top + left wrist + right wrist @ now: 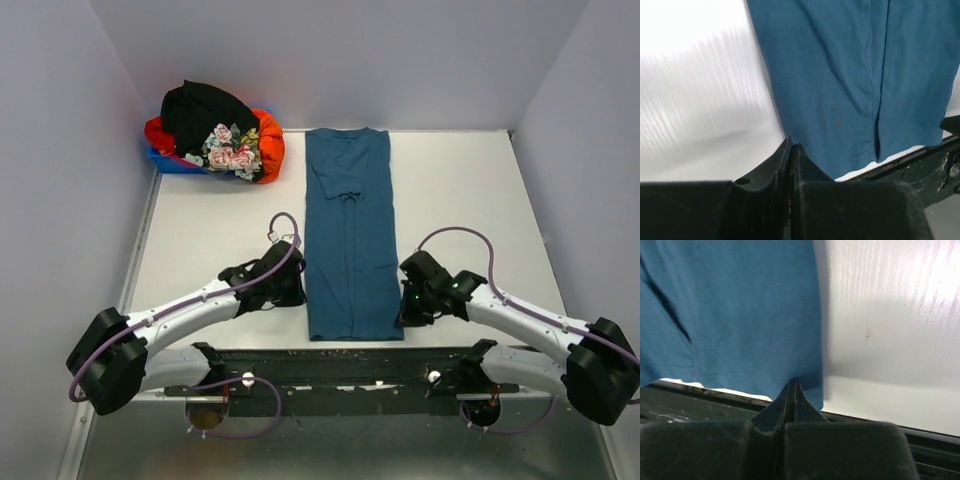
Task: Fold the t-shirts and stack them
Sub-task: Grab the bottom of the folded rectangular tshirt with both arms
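A dark teal-blue t-shirt (348, 230) lies as a long narrow strip down the middle of the white table (210, 230), collar end far, hem near. My left gripper (300, 288) sits at its left edge near the hem. In the left wrist view its jaws (793, 145) are pressed together right on the cloth's edge (850, 75). At the right edge is my right gripper (405, 300), whose closed tips (791, 383) bite into the hem (740, 315) beside the corner. A black t-shirt (205, 110), an orange-red one (270, 140) and a flowered one (230, 150) lie piled at the back left.
The pile rests on a small blue bin (170, 160) in the back left corner. Grey walls close the table on the left, back and right. A black rail (340, 365) runs along the near edge just below the shirt's hem.
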Robot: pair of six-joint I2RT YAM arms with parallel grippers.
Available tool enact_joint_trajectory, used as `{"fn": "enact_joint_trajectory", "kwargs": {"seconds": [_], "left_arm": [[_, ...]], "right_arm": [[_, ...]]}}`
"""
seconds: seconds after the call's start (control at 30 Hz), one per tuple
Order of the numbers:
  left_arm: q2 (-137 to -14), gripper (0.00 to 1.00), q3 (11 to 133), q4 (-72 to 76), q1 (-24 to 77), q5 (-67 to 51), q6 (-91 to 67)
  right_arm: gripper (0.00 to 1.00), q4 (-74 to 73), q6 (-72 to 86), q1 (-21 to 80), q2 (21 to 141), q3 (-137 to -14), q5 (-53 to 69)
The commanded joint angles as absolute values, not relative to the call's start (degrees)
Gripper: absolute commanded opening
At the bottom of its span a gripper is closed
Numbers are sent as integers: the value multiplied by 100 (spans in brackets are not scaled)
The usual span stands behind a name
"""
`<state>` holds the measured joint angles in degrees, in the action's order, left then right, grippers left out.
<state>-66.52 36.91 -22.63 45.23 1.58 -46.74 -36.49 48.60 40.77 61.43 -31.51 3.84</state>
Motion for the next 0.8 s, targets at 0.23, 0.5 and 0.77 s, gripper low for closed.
{"fn": "enact_joint_trajectory", "kwargs": {"seconds": [0.23,0.5,0.77], "left_arm": [[-6855,14,3533,-1749,5010,-140,-5159],[-7295,13,3507,-1801,5124,-97,-5238],[-7822,11,3286,-1739,5150,-45,-5300]], "right_arm": [[1,-3797,5089,4201,6539,-2962,440],[1,-4052,5194,4263,6803,-3041,238],[1,-4086,5264,4271,6785,-3050,194]]}}
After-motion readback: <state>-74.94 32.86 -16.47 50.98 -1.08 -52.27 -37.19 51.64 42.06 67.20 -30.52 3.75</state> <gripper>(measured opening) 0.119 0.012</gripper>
